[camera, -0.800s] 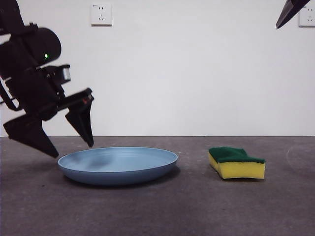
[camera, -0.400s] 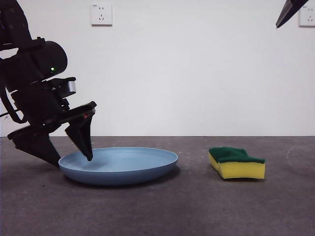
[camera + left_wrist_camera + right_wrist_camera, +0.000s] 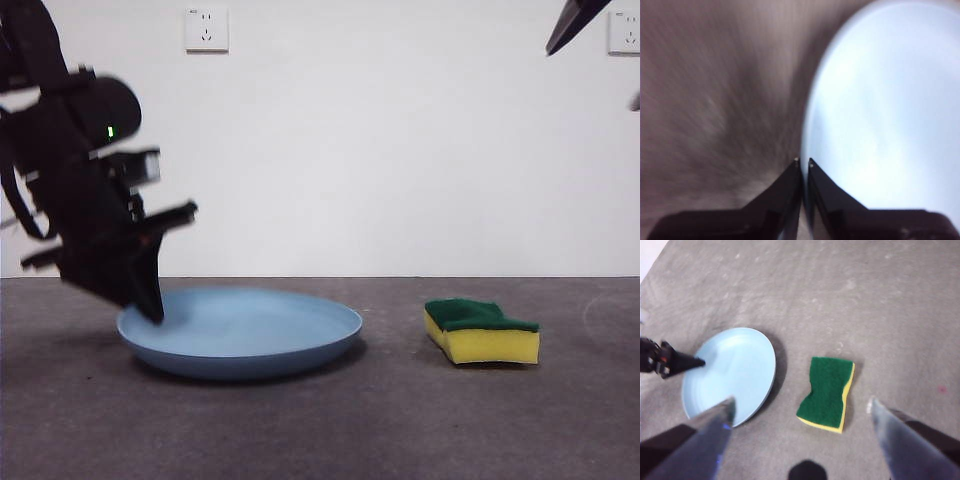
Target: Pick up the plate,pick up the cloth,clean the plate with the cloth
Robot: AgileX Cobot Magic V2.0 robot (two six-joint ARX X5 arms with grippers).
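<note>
The light-blue plate (image 3: 250, 330) rests on the dark table at the left. My left gripper (image 3: 150, 310) is at the plate's left edge. In the left wrist view the plate (image 3: 880, 100) has its rim pinched between my left gripper's (image 3: 804, 162) nearly closed jaws. The cloth is a yellow sponge with a green top (image 3: 482, 331), lying flat to the right of the plate, untouched. My right gripper (image 3: 801, 402) hangs high above the table with its jaws wide apart and empty. Its view shows the plate (image 3: 735, 372), the sponge (image 3: 826, 392) and the left gripper (image 3: 690, 361).
A white wall with two sockets (image 3: 205, 29) stands behind the table. My right arm shows only as a black tip (image 3: 570, 25) at the top right corner. Bare grey table (image 3: 400, 420) lies in front of the plate and sponge.
My left gripper has come down and its jaws have closed over the plate's left rim. The black tip at the top right has shifted slightly left. The sponge has not moved.
</note>
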